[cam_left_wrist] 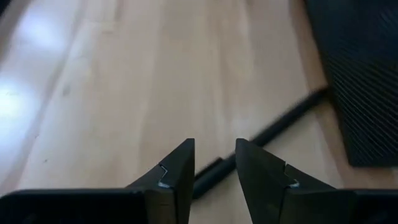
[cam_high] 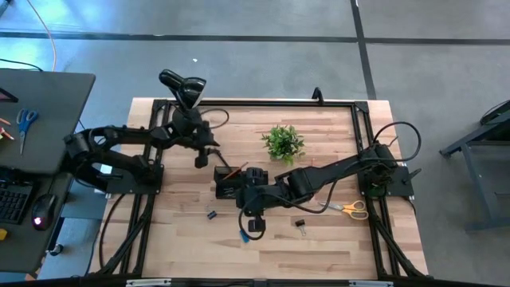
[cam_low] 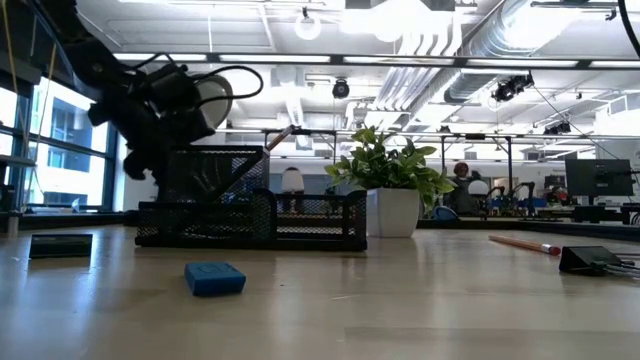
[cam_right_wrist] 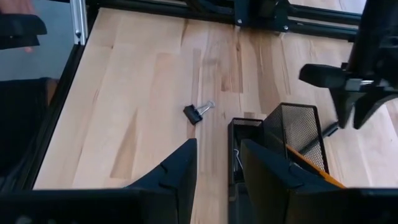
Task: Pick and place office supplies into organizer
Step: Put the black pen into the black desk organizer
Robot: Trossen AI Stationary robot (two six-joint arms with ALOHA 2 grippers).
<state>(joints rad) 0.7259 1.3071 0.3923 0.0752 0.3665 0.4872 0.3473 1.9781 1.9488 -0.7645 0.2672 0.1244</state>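
Observation:
My left gripper [cam_left_wrist: 214, 171] [cam_high: 201, 159] is open, low over the wood, left of the organizer. Its fingers stand on either side of the upper end of a dark pencil [cam_left_wrist: 273, 127] [cam_high: 221, 166] that leans in the organizer. My right gripper [cam_right_wrist: 217, 165] is open and empty above the black mesh organizer [cam_right_wrist: 292, 134] [cam_high: 231, 183] [cam_low: 250, 210]. An orange pencil [cam_right_wrist: 308, 163] [cam_low: 270, 150] leans in the organizer's cup. On the table lie a blue eraser [cam_low: 214, 277] [cam_high: 244, 237], binder clips [cam_right_wrist: 198, 112] [cam_high: 300, 227], another orange pencil [cam_low: 525, 243] and yellow-handled scissors [cam_high: 351, 209].
A potted plant [cam_high: 283, 142] [cam_low: 395, 190] stands right of the organizer, toward the far edge. A black lamp [cam_high: 183, 88] sits at the far left corner. A black frame rail [cam_high: 255, 104] runs around the table. Bare wood lies along the near edge.

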